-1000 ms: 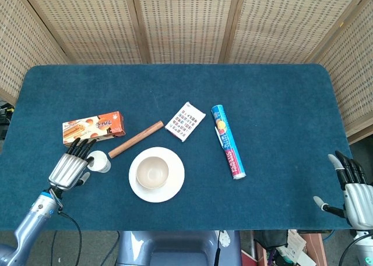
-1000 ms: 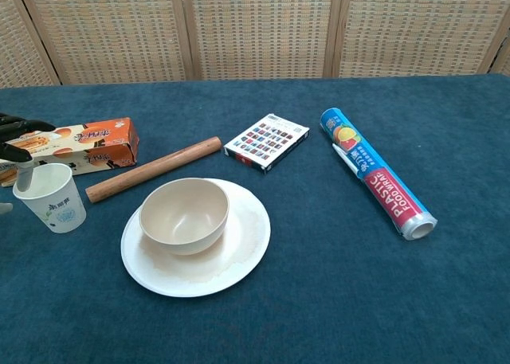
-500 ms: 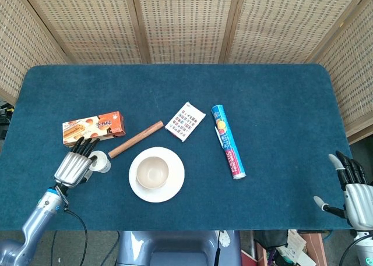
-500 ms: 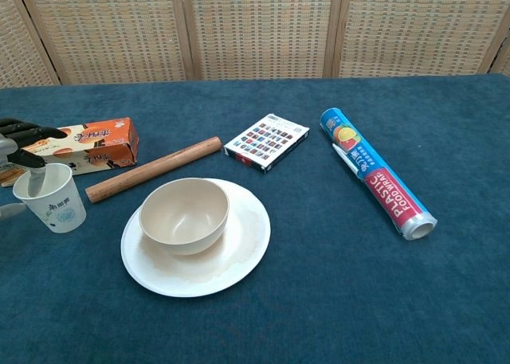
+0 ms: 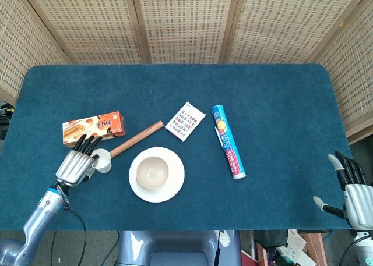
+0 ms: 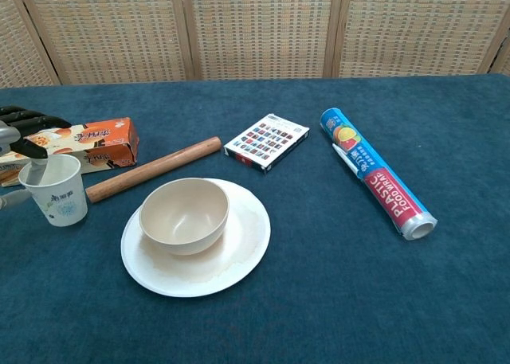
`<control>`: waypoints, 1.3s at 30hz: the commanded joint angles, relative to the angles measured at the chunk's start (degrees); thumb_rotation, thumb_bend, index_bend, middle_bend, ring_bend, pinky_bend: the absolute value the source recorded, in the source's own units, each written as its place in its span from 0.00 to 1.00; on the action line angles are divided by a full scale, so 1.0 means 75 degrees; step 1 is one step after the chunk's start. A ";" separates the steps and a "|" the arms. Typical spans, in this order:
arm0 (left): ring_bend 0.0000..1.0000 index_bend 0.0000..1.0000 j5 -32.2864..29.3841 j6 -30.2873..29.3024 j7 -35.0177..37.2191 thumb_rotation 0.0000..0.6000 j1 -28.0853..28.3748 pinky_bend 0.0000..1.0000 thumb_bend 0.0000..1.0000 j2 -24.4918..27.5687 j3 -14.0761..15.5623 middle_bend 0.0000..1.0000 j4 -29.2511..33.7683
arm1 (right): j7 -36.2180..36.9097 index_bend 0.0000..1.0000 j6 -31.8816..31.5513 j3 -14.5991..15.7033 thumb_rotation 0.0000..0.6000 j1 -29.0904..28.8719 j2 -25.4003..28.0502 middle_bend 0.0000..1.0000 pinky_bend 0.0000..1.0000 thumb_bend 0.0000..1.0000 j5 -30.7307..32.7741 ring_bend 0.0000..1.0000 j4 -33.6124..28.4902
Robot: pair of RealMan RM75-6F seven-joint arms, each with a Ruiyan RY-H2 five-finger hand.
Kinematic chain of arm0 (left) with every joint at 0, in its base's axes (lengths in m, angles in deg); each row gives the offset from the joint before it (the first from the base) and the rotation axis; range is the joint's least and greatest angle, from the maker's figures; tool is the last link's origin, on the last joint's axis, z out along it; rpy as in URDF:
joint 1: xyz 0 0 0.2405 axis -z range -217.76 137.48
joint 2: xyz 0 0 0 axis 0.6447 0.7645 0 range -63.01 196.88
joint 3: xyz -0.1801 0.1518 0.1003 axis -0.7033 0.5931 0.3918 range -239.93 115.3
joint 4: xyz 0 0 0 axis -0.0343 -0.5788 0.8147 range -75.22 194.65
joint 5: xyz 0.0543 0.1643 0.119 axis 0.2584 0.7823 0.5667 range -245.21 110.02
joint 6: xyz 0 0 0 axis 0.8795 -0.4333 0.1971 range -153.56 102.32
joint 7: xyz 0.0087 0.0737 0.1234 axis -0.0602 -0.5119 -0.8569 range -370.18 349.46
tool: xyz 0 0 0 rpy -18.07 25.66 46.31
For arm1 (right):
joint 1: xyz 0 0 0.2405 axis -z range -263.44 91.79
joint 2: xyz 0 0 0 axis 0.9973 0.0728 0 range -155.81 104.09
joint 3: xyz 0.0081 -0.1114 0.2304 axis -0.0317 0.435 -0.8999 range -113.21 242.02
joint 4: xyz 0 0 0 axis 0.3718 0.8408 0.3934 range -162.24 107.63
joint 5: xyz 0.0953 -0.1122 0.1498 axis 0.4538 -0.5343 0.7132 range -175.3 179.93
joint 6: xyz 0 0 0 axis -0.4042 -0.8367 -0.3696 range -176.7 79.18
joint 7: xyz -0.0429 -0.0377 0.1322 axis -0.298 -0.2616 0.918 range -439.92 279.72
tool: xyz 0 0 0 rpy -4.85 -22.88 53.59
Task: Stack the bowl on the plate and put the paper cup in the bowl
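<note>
Left hand (image 6: 20,133) grips paper cup (image 6: 56,189) at table's (image 6: 335,300) left edge; bowl (image 6: 184,214) sits on plate (image 6: 231,256).

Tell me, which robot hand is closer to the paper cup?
Left. The left hand is right at the paper cup, fingers around it. The right hand is far across the table's opposite edge.

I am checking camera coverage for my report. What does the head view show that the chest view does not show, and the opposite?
Only the head view shows the right hand, idle at the table's near right edge, plus the left forearm and the whole table outline.

Only the chest view shows the printing on the paper cup side and the bowl in profile.

Both show the left hand at the cup, the bowl on the plate, the rolling pin, snack box, card pack and plastic wrap roll.
</note>
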 commanded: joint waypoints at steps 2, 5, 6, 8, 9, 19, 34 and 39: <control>0.00 0.59 0.0050 -0.0055 -0.0038 1.00 0.0004 0.02 0.39 0.0080 -0.0027 0.06 0.0088 | -0.0006 0.00 0.0010 0.0002 1.00 -0.0001 -0.0007 0.00 0.00 0.15 0.0009 0.00 0.0005; 0.00 0.59 0.0081 -0.0116 -0.0030 1.00 0.0011 0.02 0.39 0.0120 -0.0073 0.06 0.0169 | -0.0009 0.00 0.0005 -0.0003 1.00 -0.0002 -0.0010 0.00 0.00 0.15 0.0009 0.00 0.0007; 0.00 0.59 0.0093 -0.0127 -0.0030 1.00 0.0014 0.02 0.39 0.0131 -0.0081 0.06 0.0203 | -0.0009 0.00 0.0005 -0.0002 1.00 -0.0001 -0.0011 0.00 0.00 0.15 0.0009 0.00 0.0007; 0.00 0.59 0.0119 -0.0137 -0.0050 1.00 0.0032 0.02 0.39 0.0153 -0.0099 0.06 0.0283 | -0.0012 0.00 0.0011 -0.0005 1.00 -0.0003 -0.0008 0.00 0.00 0.15 0.0019 0.00 0.0004; 0.00 0.59 0.0137 -0.0144 -0.0077 1.00 0.0045 0.02 0.39 0.0160 -0.0110 0.06 0.0326 | -0.0014 0.00 0.0016 -0.0004 1.00 -0.0004 -0.0007 0.00 0.00 0.15 0.0021 0.00 -0.0001; 0.00 0.59 0.0267 -0.0073 -0.0563 1.00 0.0316 0.02 0.39 0.0255 -0.0311 0.06 0.1164 | 0.0049 0.00 0.0013 -0.0025 1.00 0.0003 0.0004 0.00 0.00 0.15 0.0073 0.00 0.0029; 0.00 0.59 0.0174 0.0278 -0.1517 1.00 0.0719 0.02 0.39 -0.0019 -0.0436 0.06 0.2227 | 0.0251 0.00 -0.0078 -0.0072 1.00 0.0041 0.0043 0.00 0.00 0.15 0.0108 0.00 0.0067; 0.00 0.59 0.0095 0.0430 -0.1722 1.00 0.0804 0.02 0.39 -0.0265 -0.0377 0.06 0.2269 | 0.0294 0.00 -0.0102 -0.0079 1.00 0.0048 0.0050 0.00 0.00 0.15 0.0097 0.00 0.0078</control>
